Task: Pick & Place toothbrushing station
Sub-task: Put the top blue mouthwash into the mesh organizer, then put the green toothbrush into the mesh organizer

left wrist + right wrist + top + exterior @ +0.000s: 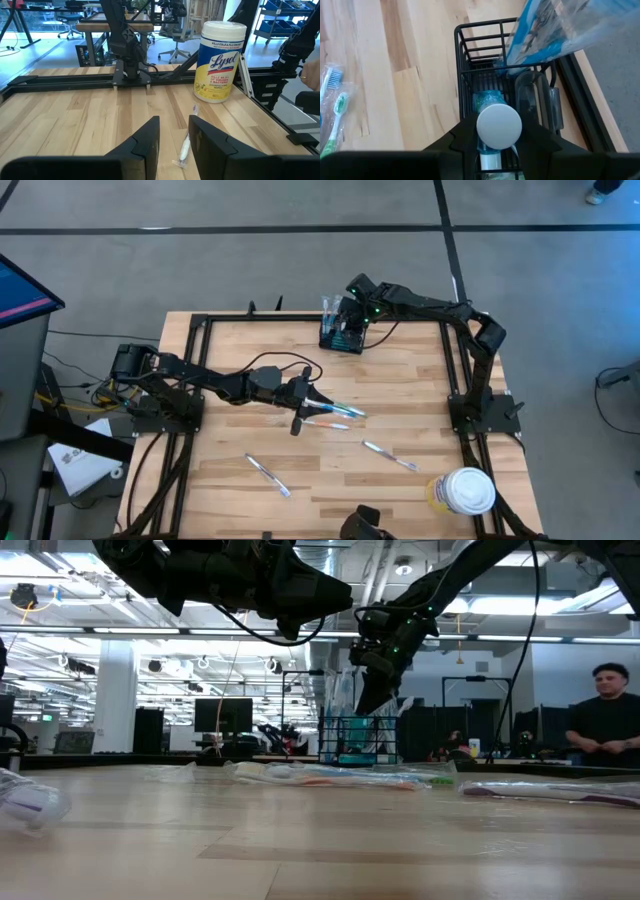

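From above, the small black rectangular wire-mesh holder (342, 338) stands at the far edge of the pale wooden tabletop (230, 410), right of centre. The right gripper (347, 315) hangs directly over it, and the left gripper (300, 402) hovers well above mid-table, over a cluster of clear-wrapped toothbrushes (335, 414). Two more wrapped brushes (268, 476) lie nearer. A round white-lidded yellow wipes tub (462, 492) sits at the near right corner.

At table height, the right gripper (378, 670) hangs just above the mesh holder (357, 740) at the far edge. Wrapped brushes (330, 776) lie in front of it. Behind is an open workshop with ceiling lights, monitors and a person in dark clothing at the far right.

The left wrist view shows the left arm's fingers (150, 137) apart and empty, a wrapped brush (185, 146) on the wood between them, and the wipes tub (220, 61) beyond.

The right wrist view shows the right gripper (499, 131) opening around a small blue tube with a white round cap (499, 125), down in the holder (485, 55), where a blue-printed clear packet (555, 30) already stands.

I judge the step in hand to be loading the tube into the holder. The next move likely calls for a straight lift clear of the wires after release, then a grasp on the brush under the left fingers.
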{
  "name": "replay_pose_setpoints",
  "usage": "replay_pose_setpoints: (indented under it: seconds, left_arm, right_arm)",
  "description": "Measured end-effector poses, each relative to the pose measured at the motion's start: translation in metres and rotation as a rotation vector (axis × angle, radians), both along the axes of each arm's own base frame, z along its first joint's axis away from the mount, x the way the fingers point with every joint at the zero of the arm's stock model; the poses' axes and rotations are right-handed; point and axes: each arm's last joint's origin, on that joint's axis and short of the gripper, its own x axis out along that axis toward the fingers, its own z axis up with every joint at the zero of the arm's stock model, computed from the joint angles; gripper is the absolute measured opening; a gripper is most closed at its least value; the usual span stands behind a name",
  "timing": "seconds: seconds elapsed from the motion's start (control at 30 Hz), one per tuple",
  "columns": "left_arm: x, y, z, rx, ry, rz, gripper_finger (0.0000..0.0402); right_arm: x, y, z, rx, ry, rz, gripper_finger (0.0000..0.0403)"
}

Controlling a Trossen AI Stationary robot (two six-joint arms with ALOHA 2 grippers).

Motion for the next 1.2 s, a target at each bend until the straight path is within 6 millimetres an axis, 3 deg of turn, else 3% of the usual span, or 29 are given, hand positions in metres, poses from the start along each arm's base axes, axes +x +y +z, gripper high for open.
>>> replay_pose_setpoints:
  seconds: [0.23, 0.7, 1.2]
  left_arm:
    - [0.0, 0.0, 0.0, 0.0, 0.0, 0.0, 0.0099]
    - [0.0, 0.0, 0.0, 0.0, 0.0, 0.0, 0.0099]
    - [0.0, 0.0, 0.0, 0.0, 0.001, 0.0, 0.0099]
  right_arm:
    - [0.0, 0.001, 0.0, 0.006, 0.005, 0.002, 0.0117]
    - [0.0, 0.001, 0.004, 0.021, 0.014, -0.008, 0.021]
    - [0.006, 0.008, 0.032, 0.072, 0.037, 0.014, 0.0195]
